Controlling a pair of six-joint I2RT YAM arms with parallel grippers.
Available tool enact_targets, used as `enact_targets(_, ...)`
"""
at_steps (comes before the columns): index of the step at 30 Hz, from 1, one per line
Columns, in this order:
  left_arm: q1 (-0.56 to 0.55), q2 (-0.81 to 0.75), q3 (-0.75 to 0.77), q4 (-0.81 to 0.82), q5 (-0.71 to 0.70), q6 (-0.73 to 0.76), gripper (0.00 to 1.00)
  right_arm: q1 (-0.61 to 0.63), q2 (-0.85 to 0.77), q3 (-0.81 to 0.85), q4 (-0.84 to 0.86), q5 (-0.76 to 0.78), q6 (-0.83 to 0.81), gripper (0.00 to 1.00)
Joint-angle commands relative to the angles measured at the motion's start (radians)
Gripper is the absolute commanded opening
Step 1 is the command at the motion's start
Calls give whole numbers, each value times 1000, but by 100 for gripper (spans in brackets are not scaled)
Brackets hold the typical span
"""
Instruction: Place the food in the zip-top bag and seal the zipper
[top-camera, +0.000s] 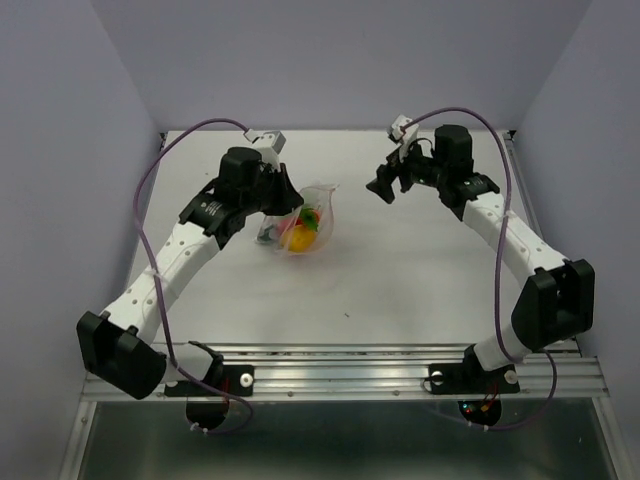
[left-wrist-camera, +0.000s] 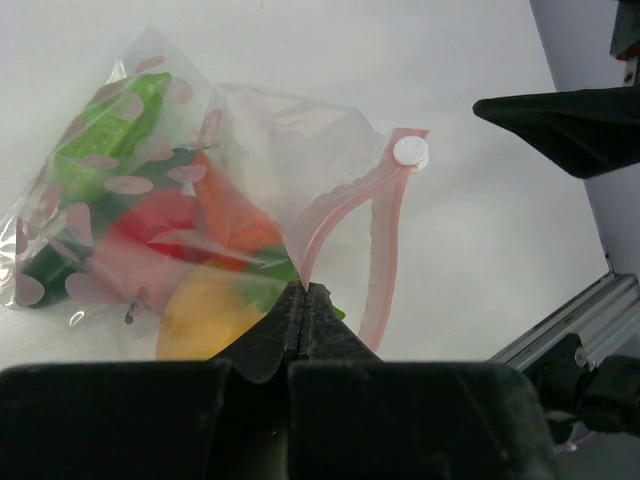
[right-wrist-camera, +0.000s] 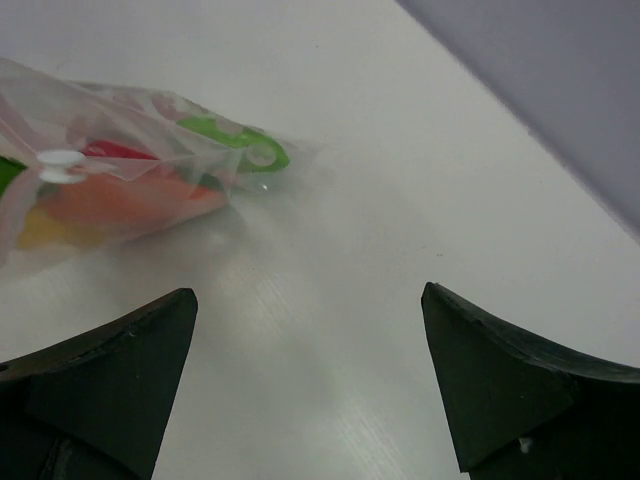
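Note:
The clear zip-top bag (top-camera: 305, 225) with pink marks hangs from my left gripper above the table's middle back, and shows in the left wrist view (left-wrist-camera: 120, 190) and the right wrist view (right-wrist-camera: 120, 190). The toy food is inside it: a light green pod (left-wrist-camera: 110, 130), a red pepper (left-wrist-camera: 160, 225), an orange carrot (left-wrist-camera: 235, 215) and a yellow piece (left-wrist-camera: 205, 315). My left gripper (left-wrist-camera: 305, 290) is shut on the pale pink zipper strip (left-wrist-camera: 335, 215), whose two lips part in a loop up to a white slider tab (left-wrist-camera: 408, 151). My right gripper (right-wrist-camera: 310, 300) is open and empty, a little right of the bag (top-camera: 385, 185).
The white table (top-camera: 400, 280) is walled by lilac panels at the back and sides. A metal rail (top-camera: 400, 360) runs along the near edge. Purple cables (top-camera: 150, 200) arc over both arms.

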Motion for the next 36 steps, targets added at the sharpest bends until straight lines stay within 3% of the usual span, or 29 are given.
enact_targets(1, 4, -110, -37, 4, 78, 85, 0, -48, -17, -52, 40, -448, -328, 100)
enact_targets(7, 4, -154, -58, -5, 156, 116, 0, -48, 23, -30, -39, -716, -462, 100)
enact_targets(15, 4, -178, -77, -33, 221, 149, 0, -7, 67, 13, -72, -785, -501, 100)
enact_targets(20, 6, -189, -96, -32, 222, 143, 0, 61, 83, 26, -65, -762, -516, 91)
enact_targets(22, 4, -195, -107, -22, 219, 136, 0, 80, 93, 37, -50, -755, -487, 84)
enact_targets(27, 4, -224, -137, -5, 233, 125, 0, 91, 109, 31, 11, -702, -438, 78)
enact_targets(31, 6, -250, -157, 2, 224, 111, 0, 91, 116, 22, 13, -724, -445, 55)
enact_targets(36, 6, -269, -160, 7, 221, 109, 0, 91, 127, 20, 11, -745, -445, 54)
